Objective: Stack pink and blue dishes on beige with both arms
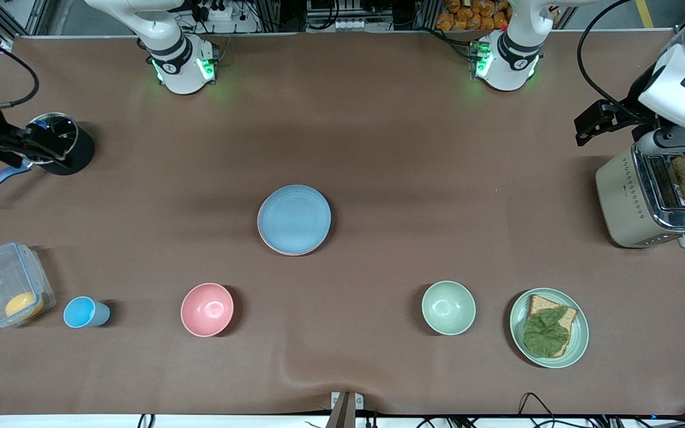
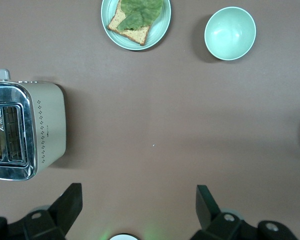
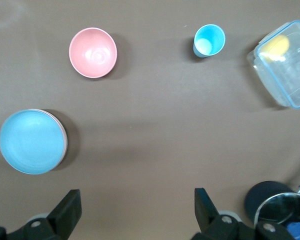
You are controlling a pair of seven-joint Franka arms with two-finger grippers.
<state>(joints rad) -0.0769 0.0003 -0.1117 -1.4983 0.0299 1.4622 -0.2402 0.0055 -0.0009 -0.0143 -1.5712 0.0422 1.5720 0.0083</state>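
Blue plate (image 1: pixel 294 219) tops the pink-rimmed stack, well apart from both spread-fingered grippers: left gripper (image 2: pixel 137 207) near the toaster (image 1: pixel 651 196), right gripper (image 3: pixel 135 210) beside the black pot (image 1: pixel 60 142).

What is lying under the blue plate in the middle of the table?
Under the blue plate a thin pink rim shows, so the pink plate is beneath. Whether a beige plate lies lower is hidden.

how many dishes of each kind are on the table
plates: 3 — blue plate stacked on a pink plate whose rim just peeks out, and a green plate with toast
bowls: 2 — pink bowl, green bowl
cups: 1 — blue cup
total: 6
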